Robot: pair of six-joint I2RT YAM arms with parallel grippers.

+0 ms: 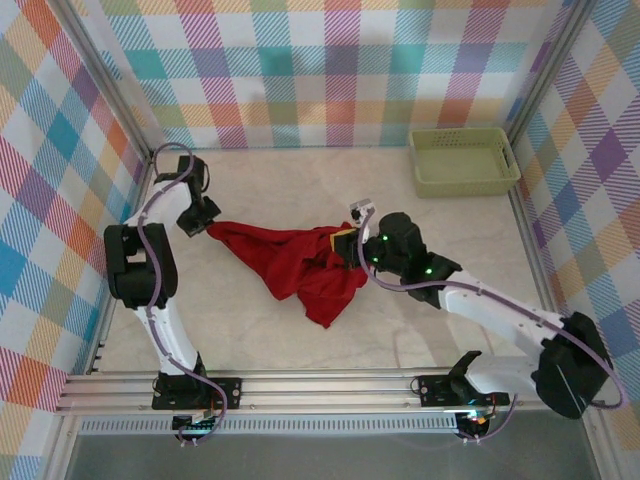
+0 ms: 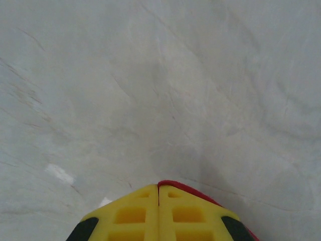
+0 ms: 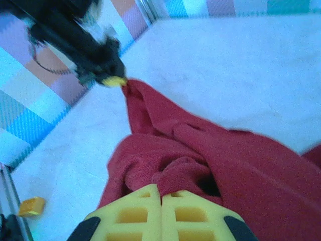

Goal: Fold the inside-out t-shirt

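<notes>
The deep-red inside-out t-shirt (image 1: pixel 295 260) hangs bunched between my two grippers, sagging onto the pale table (image 1: pixel 300 180) in the middle. My left gripper (image 1: pixel 207 228) is shut on its left corner; in the left wrist view a thin red edge of the t-shirt (image 2: pixel 193 191) shows at the pressed-together yellow fingers (image 2: pixel 135 213). My right gripper (image 1: pixel 362 243) is shut on the right end of the cloth. In the right wrist view, folds of the t-shirt (image 3: pixel 200 150) bulge out just past the closed yellow fingers (image 3: pixel 188 213), and the left gripper (image 3: pixel 114 81) holds the far corner.
A pale green plastic basket (image 1: pixel 464 160) stands at the back right of the table. Checked walls (image 1: pixel 320 60) close in the back and both sides. A metal rail (image 1: pixel 300 385) runs along the near edge. A small yellow piece (image 3: pixel 31 206) lies by the near rail.
</notes>
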